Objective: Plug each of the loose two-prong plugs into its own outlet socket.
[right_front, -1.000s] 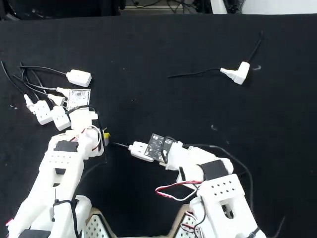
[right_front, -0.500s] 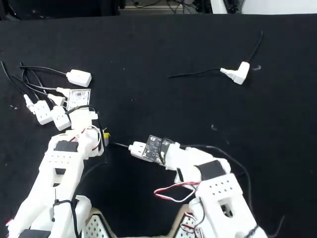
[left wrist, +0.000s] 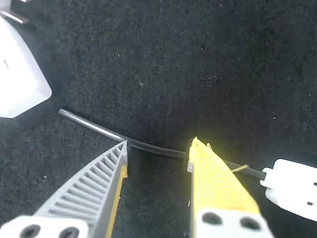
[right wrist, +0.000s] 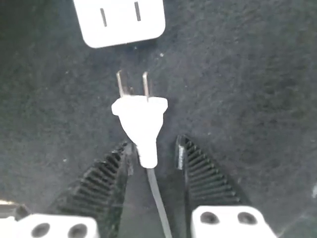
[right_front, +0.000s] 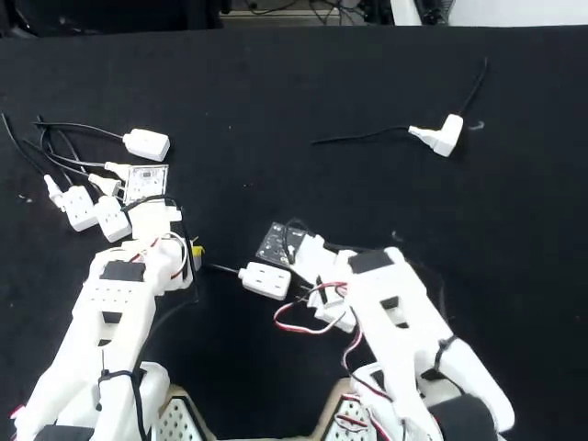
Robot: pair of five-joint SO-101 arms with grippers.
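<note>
Right gripper (right wrist: 153, 145) is sitting with jaws spread, straddling the tail of a plug (right wrist: 140, 116) without pinching it. The prongs are pointing away from the jaws at the socket (right wrist: 119, 20) just beyond, roughly lined up but not touching. Left gripper (left wrist: 158, 146) is hanging spread too, astride the socket's cord (left wrist: 89, 124), not clamping it. I'm seeing nothing confirmed mated: this plug is not yet gripped or pushed in, a second plug (right_front: 441, 135) is seemingly plugged into a socket well apart from both jaws, and the cluster (right_front: 92, 202) past the left jaws is too tangled to judge.
</note>
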